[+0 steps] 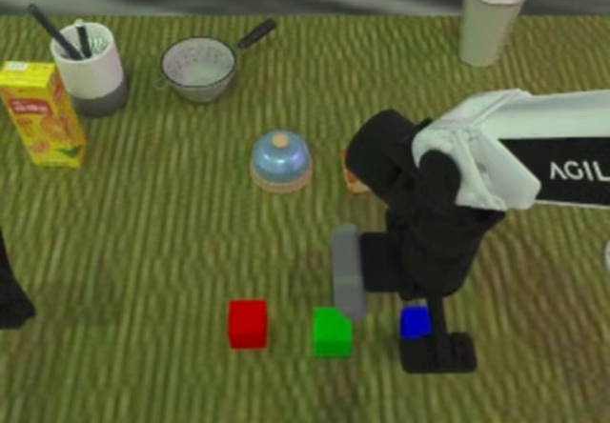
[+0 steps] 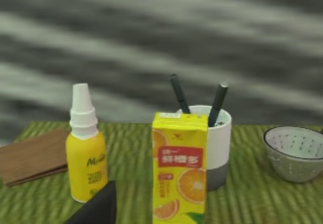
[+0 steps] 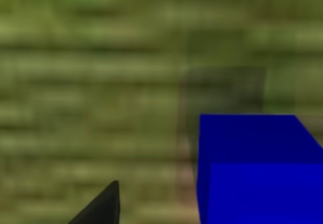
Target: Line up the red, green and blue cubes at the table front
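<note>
The right gripper point(image 1: 419, 332) hangs over the blue cube point(image 1: 415, 322), jaw state unclear, just right of the green cube point(image 1: 332, 332) on the tabletop point(image 1: 143, 251); red cube point(image 1: 248, 323) lies left. A sideways nudge could break the row.

Even, bright light; soft shadows on table point(image 1: 172, 251); right wrist view blurred close-up.
</note>
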You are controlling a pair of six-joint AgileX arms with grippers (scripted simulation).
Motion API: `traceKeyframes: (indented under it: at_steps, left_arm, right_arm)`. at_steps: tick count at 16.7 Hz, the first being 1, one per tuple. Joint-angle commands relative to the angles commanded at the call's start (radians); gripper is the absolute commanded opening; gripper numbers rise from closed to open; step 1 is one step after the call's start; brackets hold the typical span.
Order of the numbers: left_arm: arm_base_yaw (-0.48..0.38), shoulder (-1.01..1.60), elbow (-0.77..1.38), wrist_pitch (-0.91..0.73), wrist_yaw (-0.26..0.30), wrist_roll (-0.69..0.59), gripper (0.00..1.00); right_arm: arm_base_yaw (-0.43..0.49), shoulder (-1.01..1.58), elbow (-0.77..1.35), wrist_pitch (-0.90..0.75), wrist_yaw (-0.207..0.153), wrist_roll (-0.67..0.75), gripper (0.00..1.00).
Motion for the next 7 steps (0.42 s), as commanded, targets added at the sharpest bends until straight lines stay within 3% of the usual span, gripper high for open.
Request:
traceKeyframes:
  at_steps: [7]
  left_arm:
    - [0.000, 0.000, 0.000, 0.000, 0.000, 0.000, 1.00]
  right_arm:
    - [-0.002, -0.085, 0.100, -0.186, 0.000, -0.001, 1.00]
